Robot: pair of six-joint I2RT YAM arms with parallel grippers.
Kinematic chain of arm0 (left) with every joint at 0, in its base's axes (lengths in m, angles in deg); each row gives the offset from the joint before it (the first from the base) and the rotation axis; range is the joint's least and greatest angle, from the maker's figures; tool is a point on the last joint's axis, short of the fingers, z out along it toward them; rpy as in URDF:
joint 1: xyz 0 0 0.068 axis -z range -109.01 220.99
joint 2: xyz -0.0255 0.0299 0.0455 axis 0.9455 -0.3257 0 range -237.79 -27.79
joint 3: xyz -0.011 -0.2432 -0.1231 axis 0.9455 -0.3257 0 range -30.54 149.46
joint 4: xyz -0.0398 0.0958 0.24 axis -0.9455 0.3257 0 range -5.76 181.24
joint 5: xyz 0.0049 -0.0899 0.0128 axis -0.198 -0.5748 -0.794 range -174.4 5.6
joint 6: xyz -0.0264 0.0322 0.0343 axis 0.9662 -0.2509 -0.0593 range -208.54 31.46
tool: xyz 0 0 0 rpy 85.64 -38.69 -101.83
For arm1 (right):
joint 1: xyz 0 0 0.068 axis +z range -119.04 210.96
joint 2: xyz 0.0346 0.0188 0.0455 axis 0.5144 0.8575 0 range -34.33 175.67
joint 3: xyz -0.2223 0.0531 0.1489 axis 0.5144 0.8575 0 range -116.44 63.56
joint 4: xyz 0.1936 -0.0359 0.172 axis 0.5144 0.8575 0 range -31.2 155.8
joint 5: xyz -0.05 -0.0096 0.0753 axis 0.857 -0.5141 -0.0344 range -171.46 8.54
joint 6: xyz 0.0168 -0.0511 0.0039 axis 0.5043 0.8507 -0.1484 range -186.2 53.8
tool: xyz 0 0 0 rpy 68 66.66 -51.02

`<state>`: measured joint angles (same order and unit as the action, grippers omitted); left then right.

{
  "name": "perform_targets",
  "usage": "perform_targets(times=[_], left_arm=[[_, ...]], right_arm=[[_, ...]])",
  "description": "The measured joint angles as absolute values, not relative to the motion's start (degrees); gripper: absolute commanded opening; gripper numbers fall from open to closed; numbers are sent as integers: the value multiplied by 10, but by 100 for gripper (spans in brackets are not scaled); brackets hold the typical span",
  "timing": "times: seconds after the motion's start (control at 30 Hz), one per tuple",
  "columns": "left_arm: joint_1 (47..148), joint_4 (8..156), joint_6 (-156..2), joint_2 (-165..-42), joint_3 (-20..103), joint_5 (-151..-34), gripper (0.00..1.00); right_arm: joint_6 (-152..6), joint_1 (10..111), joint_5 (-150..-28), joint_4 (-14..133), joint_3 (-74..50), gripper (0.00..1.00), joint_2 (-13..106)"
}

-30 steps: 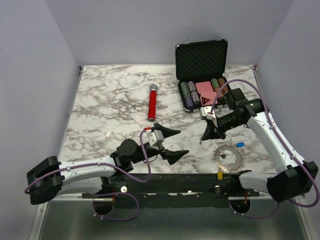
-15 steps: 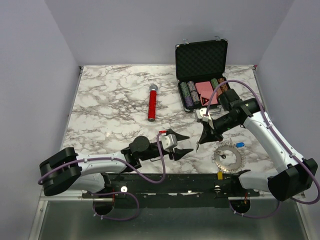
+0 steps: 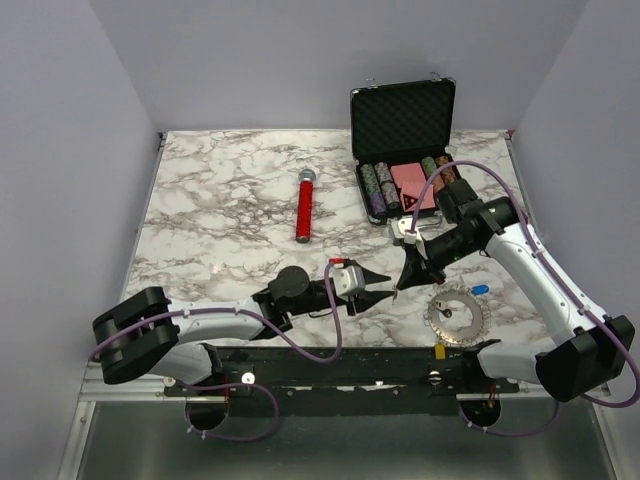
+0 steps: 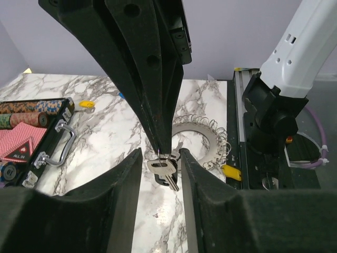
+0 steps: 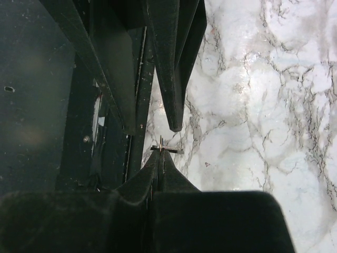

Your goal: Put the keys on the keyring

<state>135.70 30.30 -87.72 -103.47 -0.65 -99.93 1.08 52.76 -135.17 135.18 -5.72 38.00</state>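
Grey toothed metal keyring (image 3: 455, 315) lies flat on the marble-patterned table (image 3: 220, 220) near the right arm's base in the top view, with a blue-headed key (image 3: 480, 289) just beside it. The right gripper (image 3: 399, 287) and left gripper (image 3: 380, 292) meet tip to tip, and what is between them is too small to make out.

Left wrist view: small silver metal keys (image 4: 164, 171) hang above the table from the right gripper's pressed-together tips. The left fingers (image 4: 126, 179) flank them, partly apart; whether they touch cannot be told. A yellow tag (image 4: 230, 171) lies behind.

Right wrist view: the closed tips pinch a thin wire loop (image 5: 166, 149), and the keys themselves are hidden.
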Motion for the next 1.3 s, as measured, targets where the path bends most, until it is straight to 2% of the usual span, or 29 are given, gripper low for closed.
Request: perform_targets(times=[0.37, 0.53, 0.67, 0.77, 0.97, 1.07, 1.3], left_arm=[[1356, 326, -896, -1048, 10, -1007, 38], [1356, 347, -903, -1051, 13, -1010, 30], [1356, 355, -907, -1054, 24, -1012, 28], [1356, 356, -907, -1055, 28, -1014, 22], [1356, 364, -908, -1056, 28, -1018, 18], [1356, 364, -908, -1056, 29, -1019, 0], [1353, 365, -908, -1056, 29, -1019, 0]], right_arm=[[11, 528, -1356, 1352, -57, 2, 380], [11, 530, -1360, 1352, -57, 2, 380], [11, 530, -1360, 1352, -57, 2, 380], [11, 530, -1360, 1352, -57, 2, 380], [11, 530, -1360, 1352, -57, 2, 380], [11, 530, -1360, 1352, -57, 2, 380], [11, 531, -1360, 1354, -57, 6, 380]])
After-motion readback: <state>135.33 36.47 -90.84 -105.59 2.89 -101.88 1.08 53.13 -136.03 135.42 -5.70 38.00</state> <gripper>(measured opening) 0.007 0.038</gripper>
